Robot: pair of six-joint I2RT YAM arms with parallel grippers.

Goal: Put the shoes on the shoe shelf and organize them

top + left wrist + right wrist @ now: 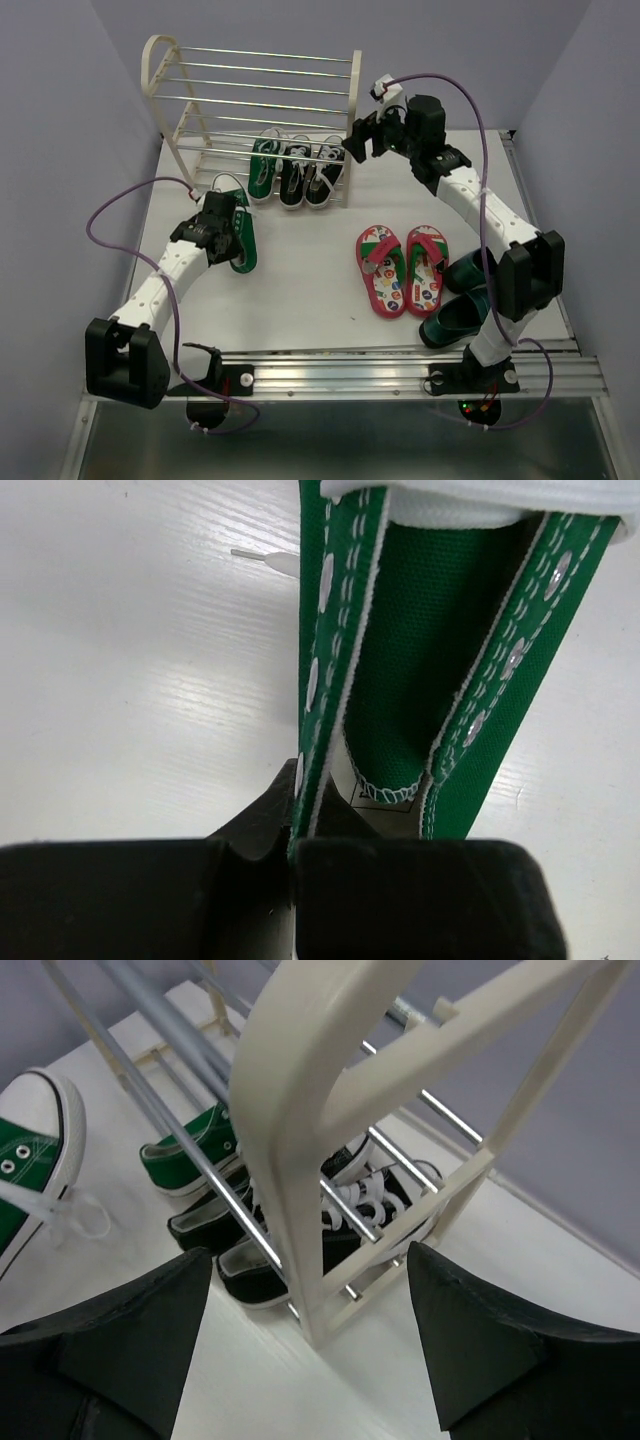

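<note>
Pinching the green sneaker [420,660] by its side is the left gripper [295,852]; the right gripper [308,1270] (spread) is facing the right frame of the shelf [290,1110].

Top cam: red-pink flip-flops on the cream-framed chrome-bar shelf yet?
No, the red-pink flip-flops lie on the white table, apart from the cream-framed chrome-bar shelf.

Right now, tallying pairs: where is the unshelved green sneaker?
Top view: the green sneaker is at the left of the table, in front of the shelf, pinched by the left gripper.
</note>
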